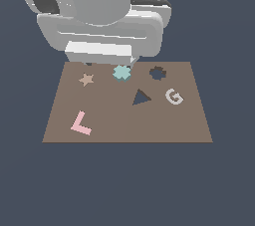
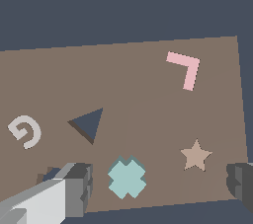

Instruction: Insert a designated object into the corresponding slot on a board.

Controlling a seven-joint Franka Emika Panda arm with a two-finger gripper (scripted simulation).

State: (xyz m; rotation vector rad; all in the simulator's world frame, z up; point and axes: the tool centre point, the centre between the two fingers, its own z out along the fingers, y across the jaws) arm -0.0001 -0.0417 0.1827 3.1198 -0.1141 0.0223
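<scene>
My fingers are spread wide apart, one to each side of the teal cross piece, and neither one touches it; in the wrist view one finger sits just beside the piece while the other stands well off, past the tan star. I am gripping nothing. The teal cross piece lies flat on the brown board, near the board's far edge in the exterior view, directly under my hand. The scalloped round slot is cut into the board a little to the exterior view's right of the piece, in the same row, and the two are apart. On the exterior view's left of the piece is the tan star. Nearer the camera in that view come a dark triangular cutout, a pale letter G beside it, and a pink L toward the board's near left corner. In the wrist view the slot is mostly hidden behind one of my fingers.
</scene>
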